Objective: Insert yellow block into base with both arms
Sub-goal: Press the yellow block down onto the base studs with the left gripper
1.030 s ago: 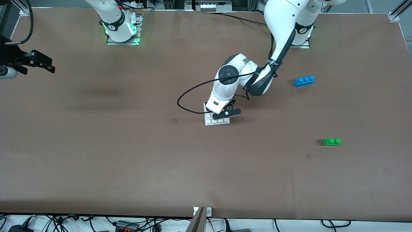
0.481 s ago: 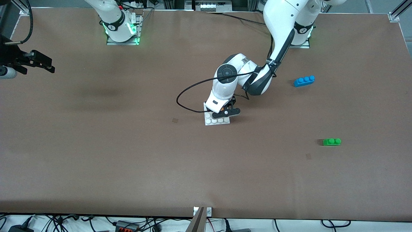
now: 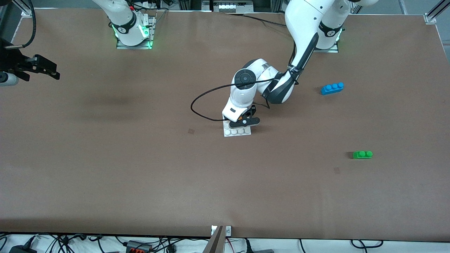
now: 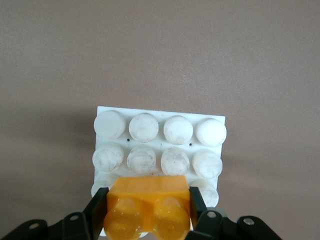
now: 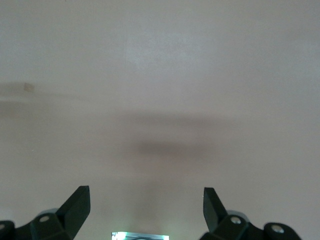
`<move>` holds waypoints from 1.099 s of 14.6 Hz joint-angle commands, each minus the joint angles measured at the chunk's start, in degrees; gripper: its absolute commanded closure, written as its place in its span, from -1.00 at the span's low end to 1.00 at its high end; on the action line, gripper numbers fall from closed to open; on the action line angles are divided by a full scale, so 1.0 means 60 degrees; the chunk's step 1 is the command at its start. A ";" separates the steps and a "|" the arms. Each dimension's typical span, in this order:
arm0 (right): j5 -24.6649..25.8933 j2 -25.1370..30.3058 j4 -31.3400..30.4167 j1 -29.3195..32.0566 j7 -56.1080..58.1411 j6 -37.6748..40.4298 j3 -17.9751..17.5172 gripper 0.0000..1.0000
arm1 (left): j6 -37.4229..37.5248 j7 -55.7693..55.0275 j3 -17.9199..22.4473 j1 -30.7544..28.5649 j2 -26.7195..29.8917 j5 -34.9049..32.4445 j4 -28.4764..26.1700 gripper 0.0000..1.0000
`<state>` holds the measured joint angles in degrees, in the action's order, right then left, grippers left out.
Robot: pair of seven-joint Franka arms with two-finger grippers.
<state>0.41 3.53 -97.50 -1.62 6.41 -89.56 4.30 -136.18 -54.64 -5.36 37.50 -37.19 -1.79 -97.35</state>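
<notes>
Yellow-orange plastic, glossy and slightly translucent: the yellow block [image 4: 148,207] sat clamped by its sides in the left pincer [image 4: 148,220], two round studs up, low over the base [image 4: 160,150]. Gripping the sides probably left its underside free to press onto the pegs. The base, a flat white square plate with rows of domed studs, lay mid-counter. The right pincer [image 5: 146,206] waited with its fingers wide apart over bare brown counter [image 3: 140,175]. A blue brick [image 3: 332,88] and a green brick [image 3: 362,154] lay toward the left arm's end.
</notes>
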 commanded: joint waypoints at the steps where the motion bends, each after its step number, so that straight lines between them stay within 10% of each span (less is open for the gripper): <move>1: -0.0172 -0.0002 0.0049 0.0064 -0.0115 -0.0029 -0.0014 -1.00 | -0.0140 -0.0137 0.0059 0.0092 0.0104 -0.0229 -0.0224 0.04; 16: -0.0172 -0.0002 0.0049 0.0064 -0.0115 -0.0029 0.0001 -1.00 | -0.0564 -0.0166 0.0059 0.0239 -0.0115 -0.0229 -0.0297 0.04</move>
<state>0.41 3.52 -97.50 -1.61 6.39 -89.56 4.34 -137.64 -54.64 -5.36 37.95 -37.54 -1.98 -97.95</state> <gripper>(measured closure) 0.000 0.308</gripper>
